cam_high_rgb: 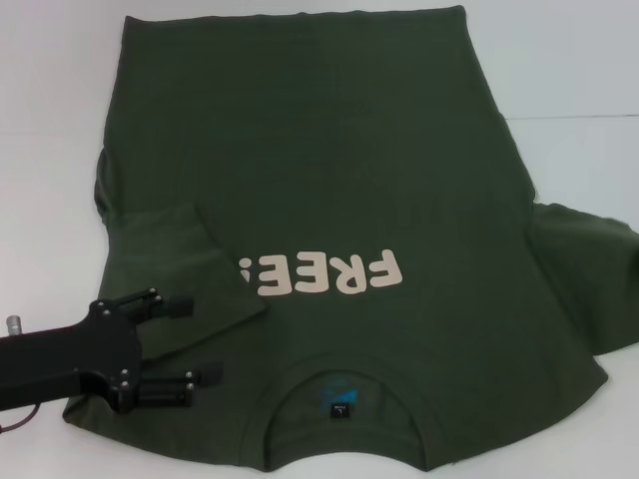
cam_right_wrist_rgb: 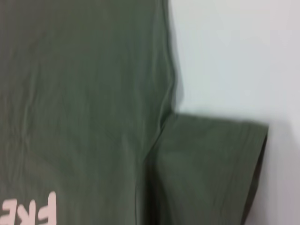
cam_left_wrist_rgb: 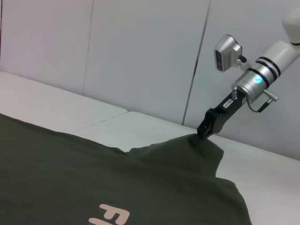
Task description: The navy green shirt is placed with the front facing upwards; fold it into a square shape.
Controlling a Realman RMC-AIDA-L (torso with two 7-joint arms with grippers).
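The navy green shirt [cam_high_rgb: 329, 180] lies front up on the white table [cam_high_rgb: 50, 100], its collar [cam_high_rgb: 344, 394] nearest me and the cream lettering [cam_high_rgb: 324, 271] showing. One sleeve [cam_high_rgb: 190, 269] is folded in over the chest. My left gripper [cam_high_rgb: 207, 339] hovers open above that shoulder, nothing between its fingers. The head view does not show my right gripper. In the left wrist view the right gripper [cam_left_wrist_rgb: 205, 132] is shut on the tip of the other sleeve [cam_left_wrist_rgb: 187, 150], which rises to a peak there. The right wrist view shows that sleeve [cam_right_wrist_rgb: 211, 173] beside the shirt body [cam_right_wrist_rgb: 84, 93].
Bare white table [cam_left_wrist_rgb: 140, 126] borders the shirt on the far side and to both sides. A pale panelled wall [cam_left_wrist_rgb: 140, 56] stands behind the table. The shirt's collar edge reaches close to the table's near edge.
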